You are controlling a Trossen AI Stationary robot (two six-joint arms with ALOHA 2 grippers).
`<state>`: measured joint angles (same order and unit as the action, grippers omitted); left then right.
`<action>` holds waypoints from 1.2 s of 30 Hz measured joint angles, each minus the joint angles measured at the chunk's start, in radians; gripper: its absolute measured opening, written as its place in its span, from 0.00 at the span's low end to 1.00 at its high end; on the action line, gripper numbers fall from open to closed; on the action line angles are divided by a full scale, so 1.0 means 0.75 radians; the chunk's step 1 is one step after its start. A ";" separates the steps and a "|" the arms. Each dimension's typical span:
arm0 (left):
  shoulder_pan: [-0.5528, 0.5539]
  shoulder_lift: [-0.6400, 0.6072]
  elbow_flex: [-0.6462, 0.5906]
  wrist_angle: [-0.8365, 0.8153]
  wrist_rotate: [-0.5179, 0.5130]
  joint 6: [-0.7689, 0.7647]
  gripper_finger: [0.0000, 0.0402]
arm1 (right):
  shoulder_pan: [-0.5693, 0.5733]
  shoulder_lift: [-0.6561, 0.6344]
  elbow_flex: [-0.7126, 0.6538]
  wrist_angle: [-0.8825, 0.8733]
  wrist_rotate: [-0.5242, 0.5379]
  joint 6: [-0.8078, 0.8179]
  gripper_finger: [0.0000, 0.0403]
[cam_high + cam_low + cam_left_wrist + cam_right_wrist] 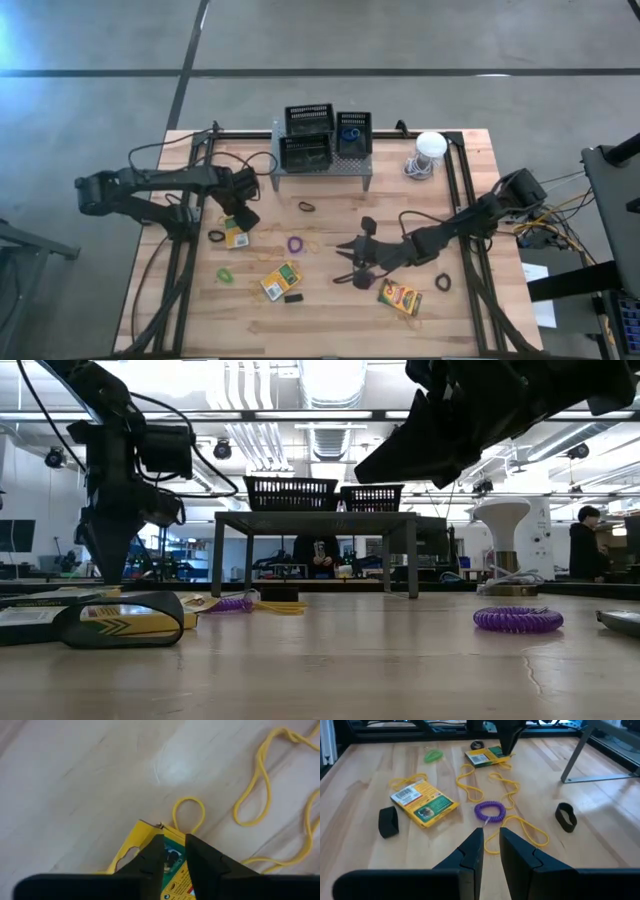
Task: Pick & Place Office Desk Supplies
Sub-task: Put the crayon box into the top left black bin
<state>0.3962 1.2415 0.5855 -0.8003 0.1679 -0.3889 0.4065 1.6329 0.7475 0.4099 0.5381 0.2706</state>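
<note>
Two narrowly parted fingers of the left gripper [174, 857] are seen straddling a small yellow-orange cardboard crayon box [170, 870] on the wooden tabletop [330, 290] toward nine o'clock, while the right gripper [491, 847], fingers nearly clenched on nothing, is held above a purple coiled band [489, 811].

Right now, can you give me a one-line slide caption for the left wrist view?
Left gripper fingers straddle the corner of a yellow crayon box on the wooden table, yellow rubber-band loops alongside.

Baskets [308, 120] on shelf [320, 171]; crayon boxes [281, 281] before it.
</note>
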 joint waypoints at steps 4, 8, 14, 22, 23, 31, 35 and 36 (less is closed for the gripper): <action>0.000 -0.001 0.068 -0.017 0.000 -0.004 0.10 | 0.003 -0.001 0.000 -0.003 -0.001 -0.010 0.14; 0.004 0.003 0.167 -0.086 -0.007 0.104 0.07 | 0.002 0.003 0.000 -0.002 -0.001 -0.001 0.14; 0.085 0.106 0.252 -0.279 -0.024 0.217 0.18 | 0.004 0.003 -0.001 0.025 -0.072 0.023 0.14; 0.103 0.390 0.253 -0.349 -0.014 0.338 0.39 | 0.011 0.004 -0.001 0.048 -0.101 0.023 0.14; 0.103 0.425 0.255 -0.349 -0.016 0.358 0.41 | 0.011 0.004 -0.001 0.048 -0.101 0.023 0.14; 0.101 0.587 0.370 -0.422 -0.035 0.442 0.51 | 0.011 0.004 -0.002 0.049 -0.101 0.023 0.14; 0.102 0.542 0.433 -0.504 -0.035 0.453 0.51 | 0.011 0.004 -0.002 0.049 -0.101 0.024 0.14; 0.102 0.522 0.445 -0.525 -0.035 0.455 0.51 | 0.011 0.004 -0.002 0.049 -0.101 0.024 0.14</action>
<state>0.4728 1.6333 0.9195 -1.1938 0.1417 -0.0479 0.4149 1.6360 0.7464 0.4469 0.4625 0.2886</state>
